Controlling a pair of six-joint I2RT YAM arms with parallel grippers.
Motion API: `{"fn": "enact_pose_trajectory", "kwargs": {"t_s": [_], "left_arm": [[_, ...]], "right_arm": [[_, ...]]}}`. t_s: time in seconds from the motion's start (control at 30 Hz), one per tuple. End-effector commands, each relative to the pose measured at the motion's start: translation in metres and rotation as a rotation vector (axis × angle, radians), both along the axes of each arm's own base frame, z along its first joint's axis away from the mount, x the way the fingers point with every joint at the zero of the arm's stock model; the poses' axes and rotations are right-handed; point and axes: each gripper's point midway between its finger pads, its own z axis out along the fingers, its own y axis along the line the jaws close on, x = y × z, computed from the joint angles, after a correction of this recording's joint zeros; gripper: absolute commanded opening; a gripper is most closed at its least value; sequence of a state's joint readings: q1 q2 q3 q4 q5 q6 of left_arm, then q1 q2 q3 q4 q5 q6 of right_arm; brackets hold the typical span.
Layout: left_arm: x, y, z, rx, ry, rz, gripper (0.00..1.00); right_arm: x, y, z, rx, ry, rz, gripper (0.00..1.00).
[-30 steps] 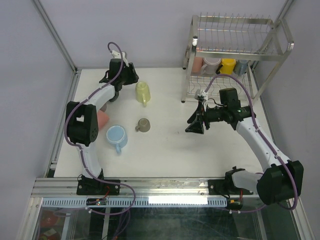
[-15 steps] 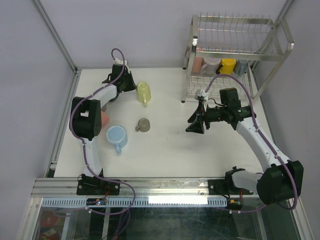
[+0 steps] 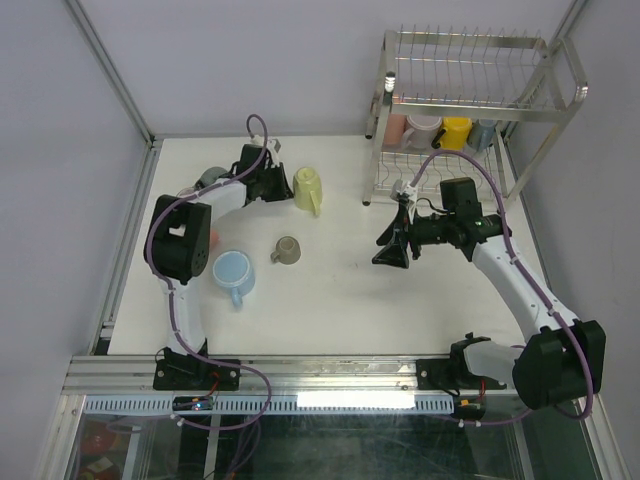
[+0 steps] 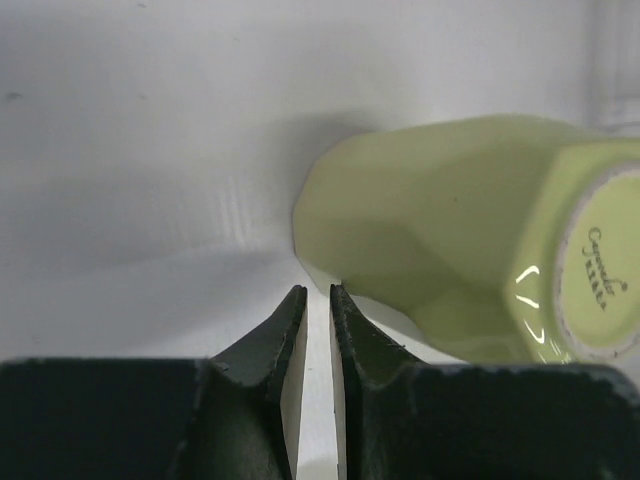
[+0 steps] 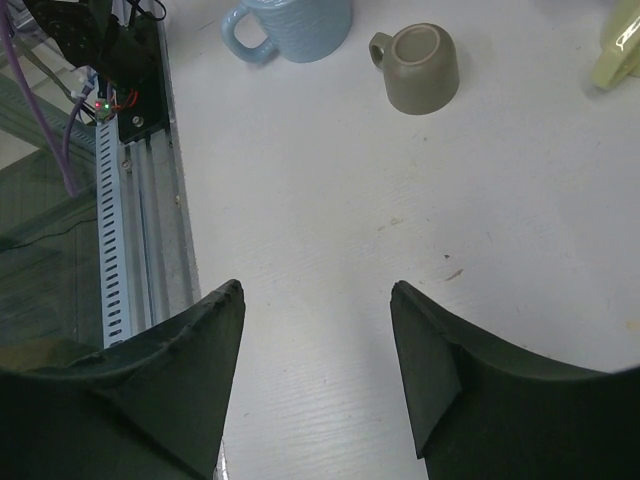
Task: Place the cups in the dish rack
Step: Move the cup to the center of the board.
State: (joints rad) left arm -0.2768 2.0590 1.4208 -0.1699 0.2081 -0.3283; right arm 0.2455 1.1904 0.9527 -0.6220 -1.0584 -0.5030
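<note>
A pale yellow-green cup (image 3: 308, 187) stands upside down at the far left-centre of the table. It fills the right of the left wrist view (image 4: 450, 240), base toward the camera. My left gripper (image 3: 270, 184) is shut and empty, with its right finger (image 4: 365, 335) close beside the cup's rim. My right gripper (image 3: 390, 250) is open and empty above the table's middle (image 5: 318, 290). A light blue mug (image 3: 233, 272), a taupe mug (image 3: 286, 250), a salmon cup (image 3: 210, 238) and a dark grey cup (image 3: 208, 178) sit on the left. The chrome dish rack (image 3: 470, 70) stands at the far right.
The rack's lower shelf holds a pink cup (image 3: 396, 127), a mauve mug (image 3: 422, 130), a yellow mug (image 3: 455, 131) and a grey-blue cup (image 3: 483, 133). The right wrist view shows the blue mug (image 5: 290, 25), the taupe mug (image 5: 418, 68) and the table's metal front rail (image 5: 130, 200).
My left gripper has swung to the right, and the yellow-green cup has shifted right ahead of it. The right arm has not moved.
</note>
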Motion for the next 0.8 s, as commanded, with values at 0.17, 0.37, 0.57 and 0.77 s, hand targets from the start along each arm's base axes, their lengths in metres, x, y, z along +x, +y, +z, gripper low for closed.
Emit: {"fn": "enact_pose_trajectory", "kwargs": {"t_s": [0.17,0.37,0.57,0.77], "left_arm": [[-0.018,-0.054,0.073,-0.137,-0.176,-0.14,0.13],[-0.047,-0.048,0.1,-0.175,-0.25,-0.161,0.14],[-0.086,-0.033,0.134,-0.216,-0.368,-0.163,0.16],[-0.125,-0.015,0.179,-0.276,-0.505,-0.155,0.21]], "right_arm": [[0.025,0.0,0.008,-0.01,-0.154,-0.033,0.64],[0.058,0.006,0.017,-0.067,-0.346,-0.062,0.64],[0.082,0.026,0.026,-0.09,-0.365,-0.064,0.64],[0.101,0.054,0.028,-0.124,-0.403,-0.094,0.63]]}}
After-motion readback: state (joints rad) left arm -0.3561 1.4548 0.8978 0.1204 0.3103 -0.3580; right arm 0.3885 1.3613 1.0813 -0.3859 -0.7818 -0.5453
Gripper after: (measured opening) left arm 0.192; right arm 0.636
